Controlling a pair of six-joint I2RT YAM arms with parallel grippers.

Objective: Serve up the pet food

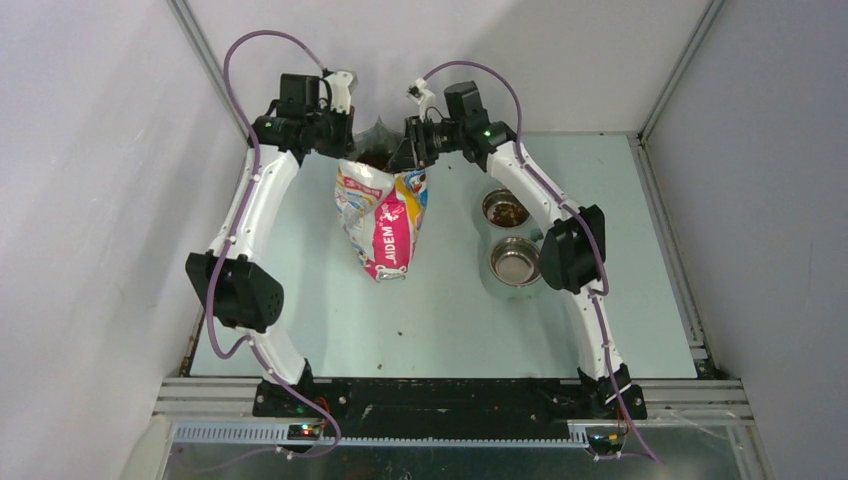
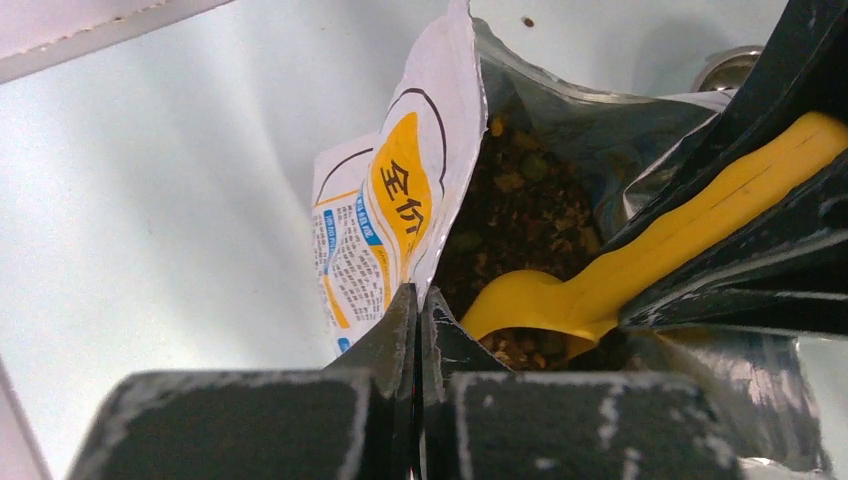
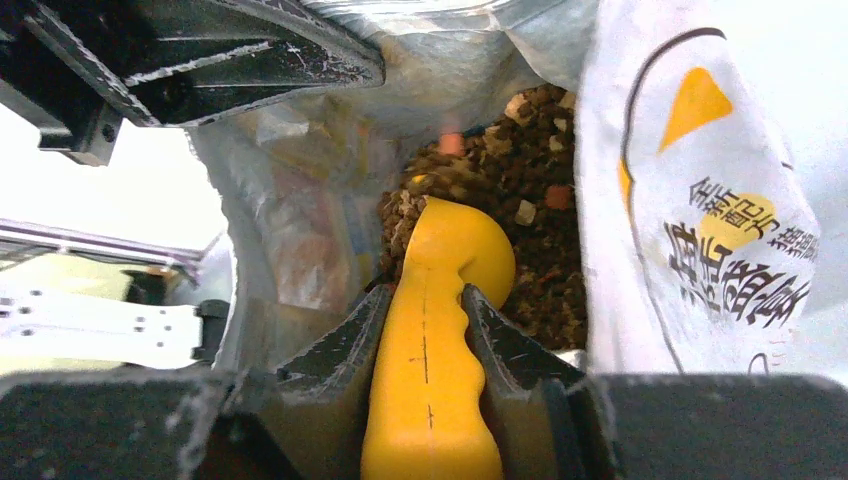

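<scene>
one bowl (image 1: 505,209) fed, near bowl (image 1: 515,262) bare | your right gripper (image 3: 425,300) clamps scoop (image 3: 455,240) in kibble (image 3: 520,170) | left gripper (image 2: 418,310) pinches bag (image 1: 385,225)

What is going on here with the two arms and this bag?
The left claw pinches the rim of the printed bag and holds it open. The right claw grips the handle of a yellow scoop, whose bowl is down in the pet food inside the bag. Beside the bag stand two metal bowls: the far bowl has some kibble in it, the near bowl looks empty.
</scene>
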